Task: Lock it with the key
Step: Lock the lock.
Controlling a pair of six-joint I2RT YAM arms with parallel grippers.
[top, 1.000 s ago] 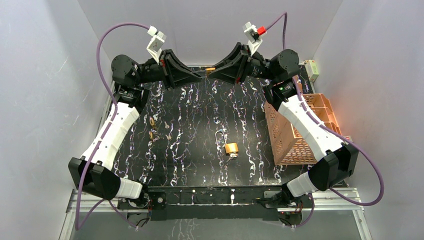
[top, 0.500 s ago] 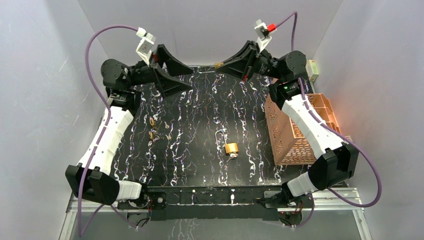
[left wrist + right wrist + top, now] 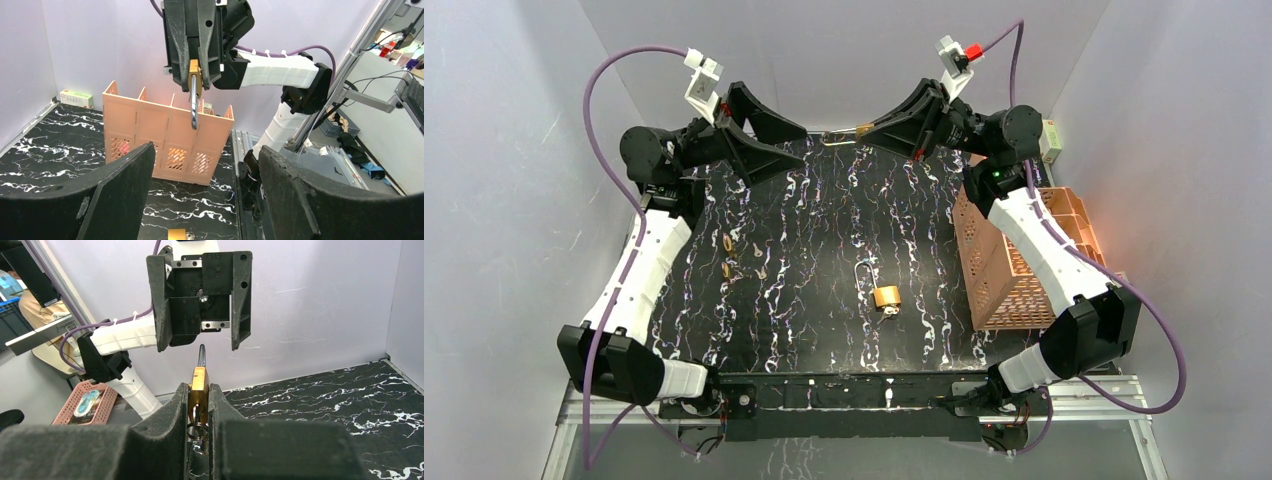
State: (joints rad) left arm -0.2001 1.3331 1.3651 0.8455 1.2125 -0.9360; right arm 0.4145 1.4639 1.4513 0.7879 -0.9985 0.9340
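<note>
The right gripper (image 3: 872, 128) is clamping a brass padlock (image 3: 199, 382), shackle pointing at the wide-open, empty left gripper (image 3: 206, 150) opposite. Only its wrist view is showing a ring (image 3: 196, 431) dangling beneath. Only the top view is fully showing a second padlock (image 3: 885, 296) and keys (image 3: 742, 255) lying below both, on a black marbled table (image 3: 814, 260), pale walls (image 3: 514, 200) surrounding.

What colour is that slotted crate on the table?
Salmon orange crate, clearest in the left wrist view.

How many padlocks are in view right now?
2. One padlock is pinched in the right gripper, high above the far edge of the table; the other padlock lies near its middle. The basket could hide more.
</note>
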